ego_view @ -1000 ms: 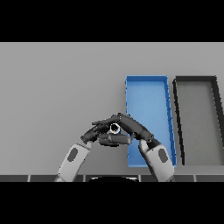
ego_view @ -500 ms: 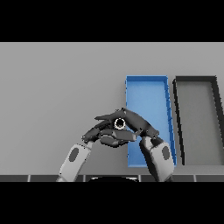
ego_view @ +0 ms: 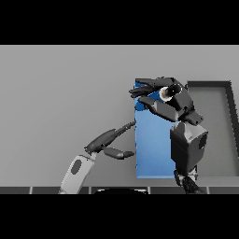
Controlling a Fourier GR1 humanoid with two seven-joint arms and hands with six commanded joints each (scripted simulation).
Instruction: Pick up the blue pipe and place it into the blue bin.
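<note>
Head view: I see my right hand (ego_view: 163, 100) clenched around the pipe (ego_view: 166, 94) over the bin (ego_view: 151, 154) at upper right; left hand (ego_view: 107, 142) released. Releasing now risks the pipe rolling out.

Right hand (ego_view: 168, 100) raised on an upright forearm, fingers and thumb curled around a small cylinder; left hand (ego_view: 108, 142) low, fingers straight, thumb spread apart.

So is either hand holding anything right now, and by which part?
The right hand, over the blue bin, is curled round a small ring-ended thing, seemingly the pipe; which part it grips cannot be told. The left hand is open and holds nothing.
</note>
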